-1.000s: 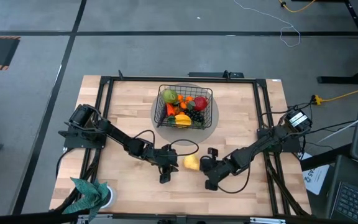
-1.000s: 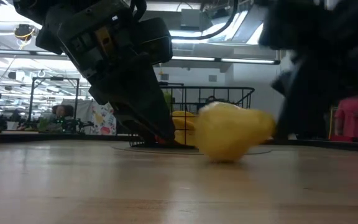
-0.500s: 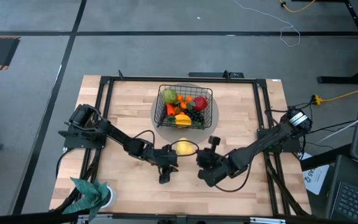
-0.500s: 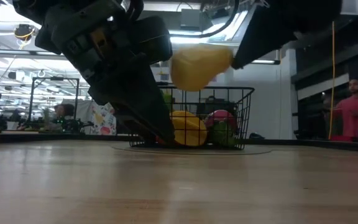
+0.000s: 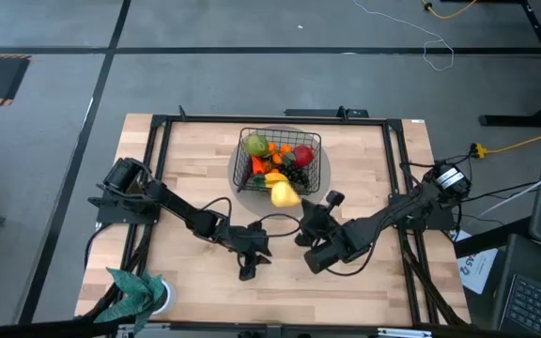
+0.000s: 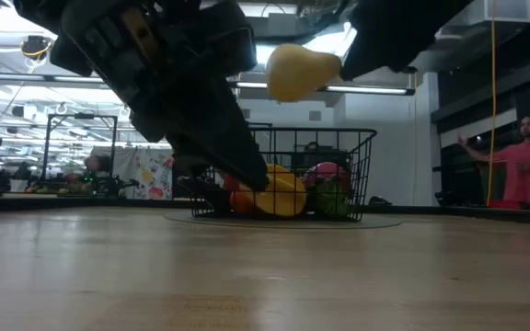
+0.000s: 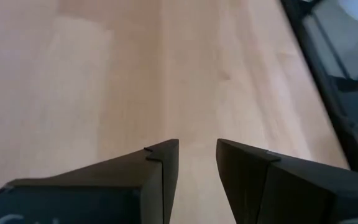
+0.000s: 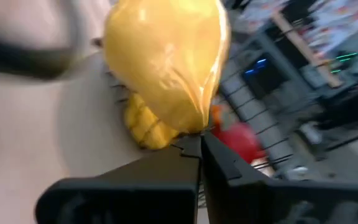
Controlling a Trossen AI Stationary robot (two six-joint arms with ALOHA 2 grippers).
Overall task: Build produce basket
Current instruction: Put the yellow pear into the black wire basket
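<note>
The black wire basket stands on a grey round mat at the far middle of the table. It holds a green pear, a red fruit, dark grapes and orange pieces. A yellow pear hangs in the air just before the basket's near rim, higher than the rim in the low view. My right gripper is shut on it. My left gripper stands open over bare wood near the table's middle, with nothing between its fingers. My right gripper pinches the yellow pear by its narrow end between its two fingertips. The fingers come slanting from the table's near right side, almost level. The pear is lifted clear and sticks out beyond the fingertips, its wide end pointing away from the gripper.
A teal leafy plant stands at the near left corner. Black frame rails run along the table's sides. In the low view a person stands in the room beyond, to the right. Bare wood lies between the grippers and the near edge.
My right gripper has risen from the table with the yellow pear and gone toward the basket, turning its wrist on the way. The pear, which lay on the wood a second ago, now hangs clear in front of the basket's near rim.
</note>
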